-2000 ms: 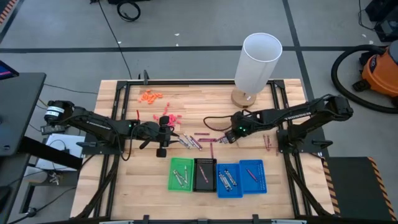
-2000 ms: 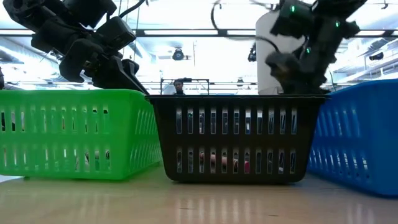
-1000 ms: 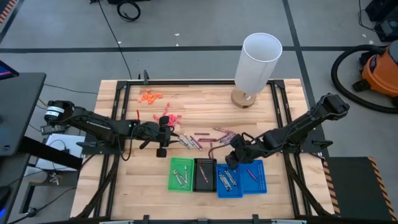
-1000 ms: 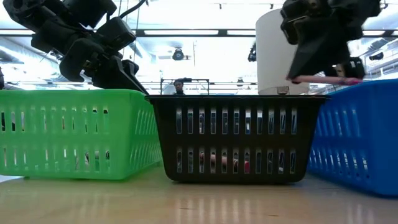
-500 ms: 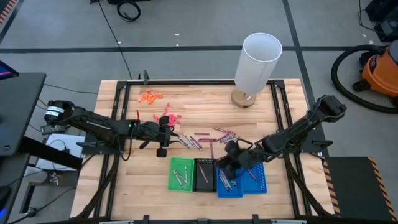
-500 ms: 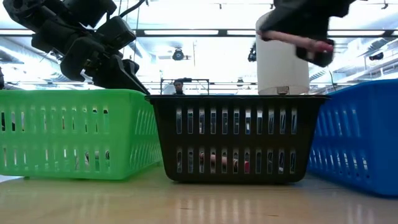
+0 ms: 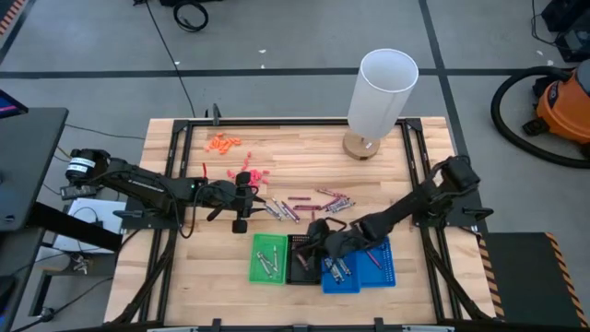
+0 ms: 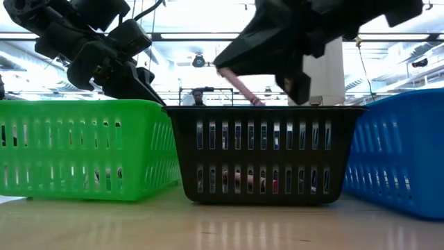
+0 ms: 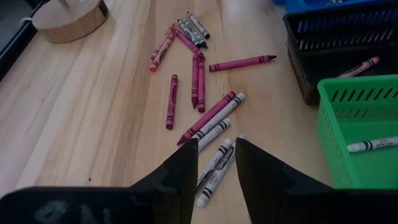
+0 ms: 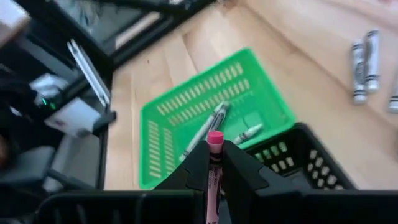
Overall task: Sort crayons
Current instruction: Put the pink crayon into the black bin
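My right gripper (image 7: 320, 243) hangs over the black tray (image 7: 304, 261), shut on a pinkish-red crayon (image 8: 243, 89). My left gripper (image 9: 216, 163) waits open just above the table, behind the green tray, its fingers on either side of a few grey crayons (image 9: 214, 165) lying flat on the wood. More maroon, pinkish-red and grey crayons (image 9: 194, 81) lie scattered beyond it. The green tray (image 7: 269, 258), the black tray and two blue trays (image 7: 339, 269) (image 7: 375, 261) each hold some crayons. My right gripper pinches the pinkish-red crayon between its two fingers, which lie along it. One end (image 10: 215, 139) sticks out past the fingertips. The fingers slant down from the table's right side. The crayon is tilted and lifted clear above the black tray's rim.
A tall white cylinder (image 7: 380, 92) stands on a round wooden base at the far side. Bright orange bits (image 7: 222, 142) and coral-pink bits (image 7: 251, 175) lie at the far left. The four trays stand side by side at the near edge.
My right gripper has carried the crayon toward the table's left edge, from above the blue tray to above the black tray, rising a little and rolling as it went. The crayon, level before, now slants downward. My left gripper has kept still.
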`<state>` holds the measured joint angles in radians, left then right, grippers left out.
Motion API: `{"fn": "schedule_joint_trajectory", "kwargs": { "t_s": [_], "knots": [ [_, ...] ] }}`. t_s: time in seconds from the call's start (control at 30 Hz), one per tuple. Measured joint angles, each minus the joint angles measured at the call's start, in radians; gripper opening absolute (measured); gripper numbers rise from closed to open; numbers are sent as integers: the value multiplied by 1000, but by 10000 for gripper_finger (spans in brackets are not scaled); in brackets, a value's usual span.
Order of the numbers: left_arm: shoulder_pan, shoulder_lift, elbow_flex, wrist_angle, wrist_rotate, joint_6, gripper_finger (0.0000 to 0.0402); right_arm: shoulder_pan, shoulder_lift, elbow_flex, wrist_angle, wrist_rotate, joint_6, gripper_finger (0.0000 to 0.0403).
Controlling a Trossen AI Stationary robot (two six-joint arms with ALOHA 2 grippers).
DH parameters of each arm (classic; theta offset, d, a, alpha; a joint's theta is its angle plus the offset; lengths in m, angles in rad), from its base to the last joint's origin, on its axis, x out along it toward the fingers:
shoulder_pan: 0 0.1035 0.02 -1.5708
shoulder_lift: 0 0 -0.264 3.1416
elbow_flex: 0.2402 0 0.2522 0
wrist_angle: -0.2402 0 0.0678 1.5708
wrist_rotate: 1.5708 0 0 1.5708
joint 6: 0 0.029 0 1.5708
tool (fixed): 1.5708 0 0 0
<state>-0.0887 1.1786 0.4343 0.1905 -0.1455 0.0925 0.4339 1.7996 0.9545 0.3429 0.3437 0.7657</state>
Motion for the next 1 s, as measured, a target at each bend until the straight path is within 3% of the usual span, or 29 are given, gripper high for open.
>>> {"fn": "schedule_joint_trajectory", "kwargs": {
  "t_s": [0.27, 0.67, 1.0],
  "knots": [
    [0, 0, 0, -9, 0, -4, 117, 0, 77, 171, -304, -19, -6, 39],
    [0, 0, 0, -20, 0, -4, 117, -2, 82, 176, -423, -14, 53, 41],
    [0, 0, 0, -23, 0, -4, 117, -11, 82, 176, -434, -39, 52, 91]
  ]
}}
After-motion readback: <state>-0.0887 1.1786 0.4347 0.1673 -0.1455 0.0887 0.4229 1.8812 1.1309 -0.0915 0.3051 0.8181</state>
